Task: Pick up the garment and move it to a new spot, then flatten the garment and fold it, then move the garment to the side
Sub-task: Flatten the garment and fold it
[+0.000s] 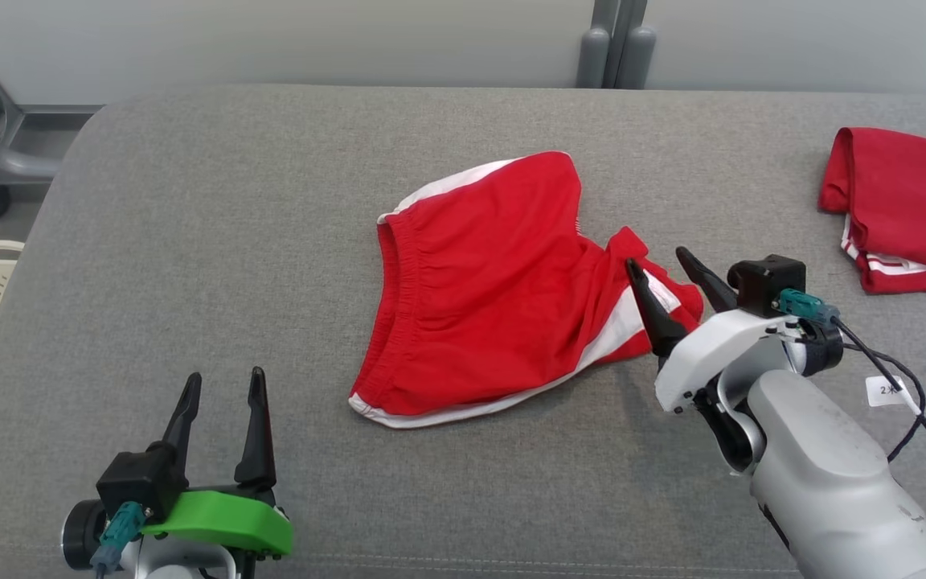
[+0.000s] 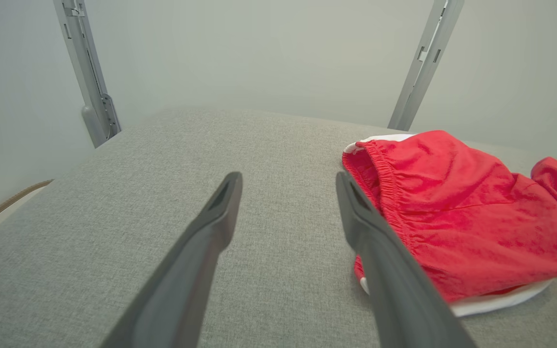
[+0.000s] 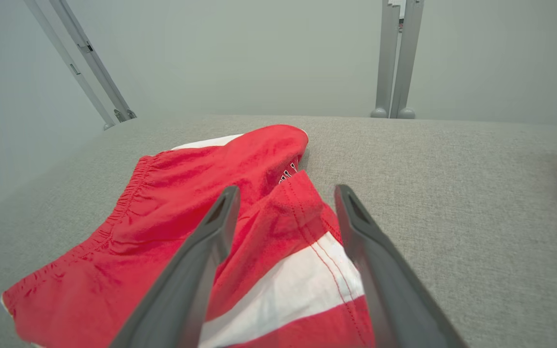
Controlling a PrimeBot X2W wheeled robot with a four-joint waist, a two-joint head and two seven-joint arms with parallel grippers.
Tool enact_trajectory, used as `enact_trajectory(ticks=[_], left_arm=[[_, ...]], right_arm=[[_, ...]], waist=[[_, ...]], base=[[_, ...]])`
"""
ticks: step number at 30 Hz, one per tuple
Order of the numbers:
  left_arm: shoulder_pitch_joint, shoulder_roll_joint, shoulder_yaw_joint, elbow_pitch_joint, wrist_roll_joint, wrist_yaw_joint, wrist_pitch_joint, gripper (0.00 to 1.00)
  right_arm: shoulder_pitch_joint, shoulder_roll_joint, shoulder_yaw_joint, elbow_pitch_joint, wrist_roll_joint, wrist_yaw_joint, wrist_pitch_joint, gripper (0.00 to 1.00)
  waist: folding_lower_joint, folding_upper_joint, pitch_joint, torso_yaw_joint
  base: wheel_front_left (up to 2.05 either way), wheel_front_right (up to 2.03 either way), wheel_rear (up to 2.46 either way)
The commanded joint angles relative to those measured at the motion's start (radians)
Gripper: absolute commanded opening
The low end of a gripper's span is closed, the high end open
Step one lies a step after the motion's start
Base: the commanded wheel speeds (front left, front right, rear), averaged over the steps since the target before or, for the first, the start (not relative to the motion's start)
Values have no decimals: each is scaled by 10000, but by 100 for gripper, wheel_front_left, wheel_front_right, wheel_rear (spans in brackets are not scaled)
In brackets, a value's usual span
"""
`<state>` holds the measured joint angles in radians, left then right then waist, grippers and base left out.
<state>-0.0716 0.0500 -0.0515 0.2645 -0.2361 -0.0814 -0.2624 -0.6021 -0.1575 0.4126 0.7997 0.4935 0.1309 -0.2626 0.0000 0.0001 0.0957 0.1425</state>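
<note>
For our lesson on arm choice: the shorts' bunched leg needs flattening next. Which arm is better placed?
Right. The right gripper, open, hangs over the bunched leg of the shorts, the fold between its jaws. The left gripper, also open, sits over bare cushion, apart from the shorts.

A grey fabric-covered padded surface (image 1: 214, 241) with rounded corners is carrying two pieces of clothing. Red shorts (image 1: 495, 297) with white trim are lying near its middle, rumpled, with the gathered waistband facing the left side and one leg end bunching up and folding over toward the right, showing a white stripe. A second red garment (image 1: 905, 201), folded and also showing white striping, is lying well apart from them by the far right edge
</note>
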Motion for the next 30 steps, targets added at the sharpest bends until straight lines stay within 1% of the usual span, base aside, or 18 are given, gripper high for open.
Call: enact_trajectory(ticks=[1, 6, 7, 13, 20, 25, 30], left_arm=[[151, 13, 90, -71, 29, 51, -24, 100], [439, 15, 297, -256, 7, 159, -26, 100], [439, 15, 297, -256, 7, 159, -26, 100], [840, 14, 601, -470, 20, 294, -24, 100], [1407, 14, 948, -786, 392, 452, -24, 100], [1738, 14, 1216, -1048, 452, 501, -24, 100], [1919, 14, 1308, -1230, 615, 351, -24, 100]], right_arm=[[337, -132, -149, -397, -194, -4, -33, 100], [1287, -245, -804, -1823, -925, -2, -32, 100], [1287, -245, -804, -1823, -925, -2, -32, 100], [2358, -71, -1650, -2956, -1518, -2, -32, 100], [3440, 61, -2420, -3731, -1903, -2, -33, 100], [4024, 179, -2911, -4100, -2110, -2, -33, 100], [4553, 346, -3265, -4344, -2326, -2, -33, 100]], waist=[[0, -1, -123, -167], [0, -1, -318, -418], [0, -1, -318, -418], [0, -1, -646, -747], [0, -1, -1041, -1139], [0, -1, -1189, -1358], [0, -1, -1271, -1464]], base=[[0, 0, 0], [0, 0, 0], [0, 0, 0], [0, 0, 0], [0, 0, 0], [0, 0, 0], [0, 0, 0]])
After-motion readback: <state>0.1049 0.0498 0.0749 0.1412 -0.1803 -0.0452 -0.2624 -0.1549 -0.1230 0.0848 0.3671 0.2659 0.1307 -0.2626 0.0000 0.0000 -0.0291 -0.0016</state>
